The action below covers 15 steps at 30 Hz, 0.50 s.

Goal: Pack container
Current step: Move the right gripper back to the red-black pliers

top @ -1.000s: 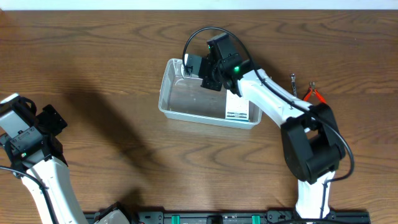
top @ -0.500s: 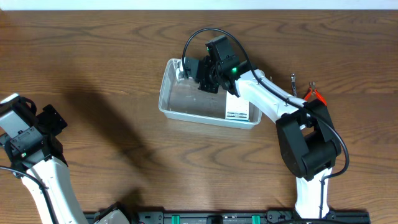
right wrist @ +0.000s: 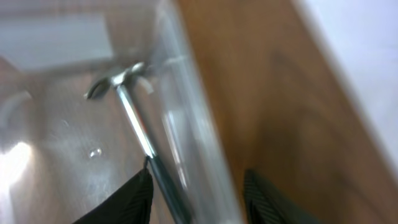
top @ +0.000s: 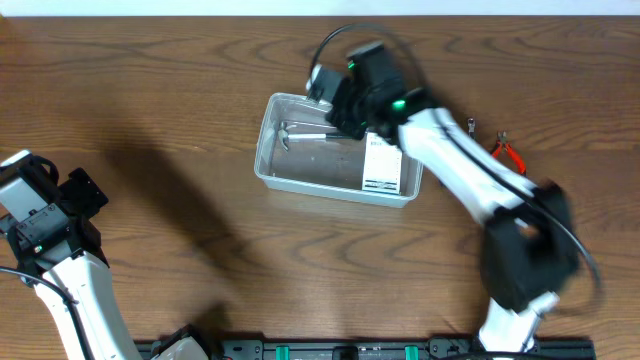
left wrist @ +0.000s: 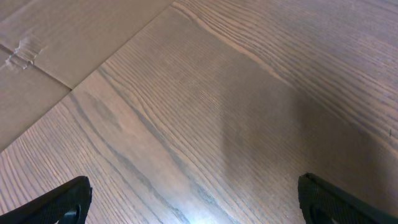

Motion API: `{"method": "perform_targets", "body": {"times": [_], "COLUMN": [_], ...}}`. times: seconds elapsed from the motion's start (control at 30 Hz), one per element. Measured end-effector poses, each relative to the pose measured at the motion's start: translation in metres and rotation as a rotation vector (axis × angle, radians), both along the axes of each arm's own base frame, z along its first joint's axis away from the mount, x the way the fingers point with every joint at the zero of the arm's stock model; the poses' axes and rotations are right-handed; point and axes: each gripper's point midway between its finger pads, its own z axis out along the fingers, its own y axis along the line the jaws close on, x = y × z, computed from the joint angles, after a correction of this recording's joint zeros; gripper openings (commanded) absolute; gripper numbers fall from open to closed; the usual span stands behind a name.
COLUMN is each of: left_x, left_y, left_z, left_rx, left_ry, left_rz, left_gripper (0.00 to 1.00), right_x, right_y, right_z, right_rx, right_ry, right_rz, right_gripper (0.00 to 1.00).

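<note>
My right tool (right wrist: 198,190) hangs spread over the hammer (right wrist: 134,118) lying in the container (top: 262,155). Next I'd grip the red-handled pliers (top: 508,152) on the desk, right.

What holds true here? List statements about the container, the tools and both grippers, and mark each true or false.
1. The hammer lies inside the container. True.
2. The box sits on the table, outside the container. False: it is inside the container, at its right end.
3. The left gripper is open over bare table. True.
4. The pliers are in the container. False: they lie on the table to the container's right.
5. The right gripper is open. True.
</note>
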Motion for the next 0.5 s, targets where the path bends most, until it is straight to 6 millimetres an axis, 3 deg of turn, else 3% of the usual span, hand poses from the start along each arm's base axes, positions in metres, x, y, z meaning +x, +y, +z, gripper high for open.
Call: {"method": "perform_targets", "body": {"times": [0.17, 0.23, 0.33, 0.5], "left_x": [0.000, 0.000, 0.000, 0.000], "left_y": [0.000, 0.000, 0.000, 0.000], "left_z": [0.000, 0.000, 0.000, 0.000], "left_rx": [0.000, 0.000, 0.000, 0.000], "left_ry": [0.000, 0.000, 0.000, 0.000], "left_rz": [0.000, 0.000, 0.000, 0.000], "left_gripper": [0.98, 0.98, 0.98, 0.98], "right_x": [-0.016, -0.019, -0.023, -0.034], "right_y": [-0.059, -0.104, -0.165, -0.263], "right_z": [0.112, 0.139, 0.133, 0.053], "right_rx": [0.100, 0.136, 0.158, 0.170], "right_ry": [-0.123, -0.130, -0.033, 0.307], "right_rz": [-0.166, -0.295, -0.503, -0.919], "right_gripper": [0.61, 0.61, 0.64, 0.59]}}
